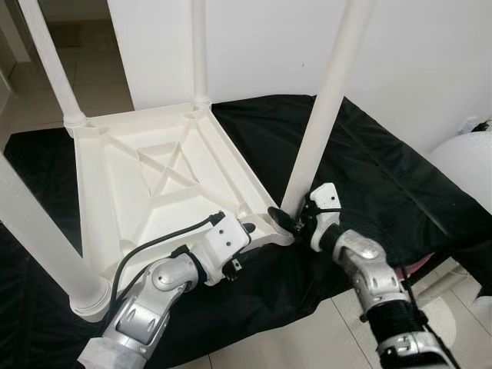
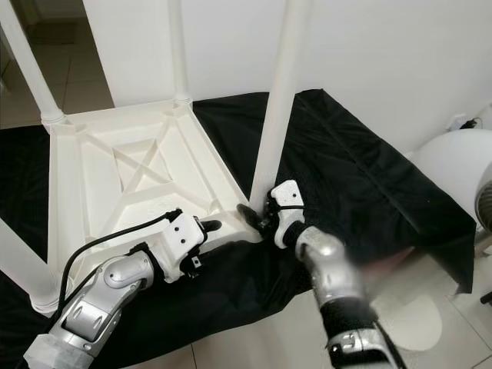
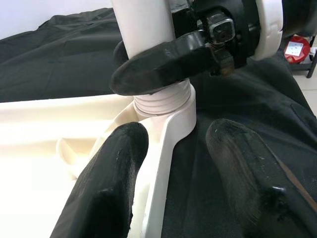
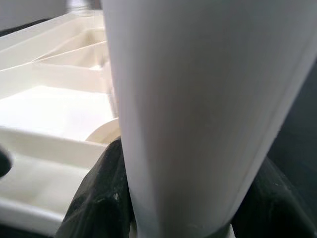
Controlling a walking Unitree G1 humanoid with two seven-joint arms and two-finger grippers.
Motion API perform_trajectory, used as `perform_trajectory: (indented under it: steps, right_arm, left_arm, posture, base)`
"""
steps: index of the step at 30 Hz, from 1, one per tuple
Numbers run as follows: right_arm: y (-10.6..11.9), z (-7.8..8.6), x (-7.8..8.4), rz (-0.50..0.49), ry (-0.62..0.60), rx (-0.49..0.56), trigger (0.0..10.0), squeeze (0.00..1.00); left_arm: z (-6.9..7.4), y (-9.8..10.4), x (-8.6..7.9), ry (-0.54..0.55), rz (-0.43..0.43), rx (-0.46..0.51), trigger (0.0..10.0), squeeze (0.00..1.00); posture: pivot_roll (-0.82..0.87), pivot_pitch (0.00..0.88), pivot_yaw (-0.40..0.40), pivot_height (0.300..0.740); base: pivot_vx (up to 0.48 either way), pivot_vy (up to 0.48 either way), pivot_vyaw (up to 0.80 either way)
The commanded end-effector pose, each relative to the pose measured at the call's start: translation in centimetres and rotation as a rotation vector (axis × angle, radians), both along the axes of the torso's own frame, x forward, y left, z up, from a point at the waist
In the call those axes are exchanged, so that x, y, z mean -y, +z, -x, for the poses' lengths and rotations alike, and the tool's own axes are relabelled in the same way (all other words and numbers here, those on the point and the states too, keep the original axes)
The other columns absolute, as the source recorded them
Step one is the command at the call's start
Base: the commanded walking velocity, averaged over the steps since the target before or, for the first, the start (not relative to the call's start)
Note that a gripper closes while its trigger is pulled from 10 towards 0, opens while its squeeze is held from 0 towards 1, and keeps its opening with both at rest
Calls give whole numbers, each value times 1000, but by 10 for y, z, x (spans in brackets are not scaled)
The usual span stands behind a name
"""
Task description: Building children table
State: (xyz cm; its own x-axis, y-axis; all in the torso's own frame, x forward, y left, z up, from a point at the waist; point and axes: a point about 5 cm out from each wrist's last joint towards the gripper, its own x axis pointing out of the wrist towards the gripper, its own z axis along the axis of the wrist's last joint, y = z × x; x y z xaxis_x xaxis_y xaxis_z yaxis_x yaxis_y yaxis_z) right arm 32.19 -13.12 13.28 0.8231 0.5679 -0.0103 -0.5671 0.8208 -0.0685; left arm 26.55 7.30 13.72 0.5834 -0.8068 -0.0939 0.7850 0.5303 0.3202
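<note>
A white plastic table top [image 1: 154,181] lies upside down on a black cloth [image 1: 384,177]. Its legs point upward. At the near right corner, my right gripper [image 1: 290,219] is shut on the base of the white leg [image 1: 323,115], just above the threaded socket [image 3: 163,101]. In the right wrist view its black fingers [image 4: 101,198] hug the leg [image 4: 198,99] from both sides. My left gripper [image 3: 171,139] is open and straddles the table top's rim [image 3: 166,158] beside that same corner, one finger [image 3: 116,173] inside the rim and the other over the cloth.
Three more white legs stand in their corners: far left [image 1: 54,61], far right [image 1: 199,46] and near left [image 1: 38,238]. A white wall rises behind. Tiled floor [image 1: 307,338] lies in front of the cloth, and a rounded white object [image 1: 469,161] sits at the right.
</note>
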Motion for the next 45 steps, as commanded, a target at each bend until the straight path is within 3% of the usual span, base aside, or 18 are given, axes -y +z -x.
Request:
perform_trajectory:
  steps: [1,2,9,13,24,25,26,27,33,38,39,40,41,42,45]
  right_arm:
    - [-3,1,0,-1,-48,-24,10000,0]
    - [-5,3,-2,-15,-123,-30,10000,0]
    - [-9,13,-13,-61,-312,-47,10000,0]
    - [-15,19,-32,-103,-449,-93,10000,0]
    - [-9,19,-39,-141,-488,-96,10000,0]
    - [-8,18,-38,-144,-491,-97,10000,196]
    - [-8,18,-38,-144,-491,-97,10000,196]
    - [-7,18,-38,-153,-488,-98,10000,1000]
    - [-3,19,-40,-167,-461,-83,10000,1000]
    - [-3,21,-33,-150,-430,-71,10000,1000]
    - [-3,21,-29,-138,-402,-63,10000,749]
    - [-2,22,-25,-131,-375,-54,10000,90]
    - [-1,23,-15,-113,-325,-39,10000,0]
    - [-1,23,-15,-113,-325,-39,10000,0]
    - [-1,22,5,-132,-230,-33,10000,0]
  left_arm:
    - [3,-5,-1,-13,-8,-28,10000,0]
    - [4,-6,-2,-16,-14,-30,10000,0]
    - [4,-6,-3,-18,-17,-33,10000,0]
    - [3,-5,-2,-17,-15,-29,10000,0]
    - [2,-4,-6,-4,-20,-22,10000,0]
    - [1,-4,-6,-5,-20,-22,10000,0]
    - [1,-4,-6,-5,-20,-22,10000,0]
    - [1,-4,-5,-5,-22,-20,10000,0]
    - [1,-4,-5,-6,-21,-18,10000,0]
    - [3,-4,-4,-12,-22,-20,10000,0]
    - [3,-4,-4,-12,-24,-20,10000,0]
    - [3,-4,-4,-12,-24,-21,10000,0]
    - [4,-5,-4,-12,-25,-22,10000,0]
    - [4,-5,-4,-12,-25,-22,10000,0]
    - [4,-5,-4,-16,-23,-24,10000,0]
  posture:
    - [-54,32,-9,740]
    - [-54,34,-6,740]
    - [-56,36,-4,740]
    - [-46,28,-9,740]
    - [-32,20,-14,740]
    - [-32,18,-16,740]
    - [-32,18,-16,740]
    - [-31,16,-16,740]
    - [-31,12,-17,740]
    - [-31,13,-17,740]
    - [-31,13,-18,740]
    - [-33,15,-18,740]
    - [-37,12,-19,740]
    - [-37,12,-19,740]
    - [-45,6,-21,740]
  base:
    - [0,0,0]
    - [0,0,0]
    - [0,0,0]
    - [0,0,0]
    - [0,0,0]
    - [0,0,0]
    - [0,0,0]
    - [0,0,0]
    - [0,0,0]
    - [0,0,0]
    - [0,0,0]
    - [0,0,0]
    - [0,0,0]
    - [0,0,0]
    - [0,0,0]
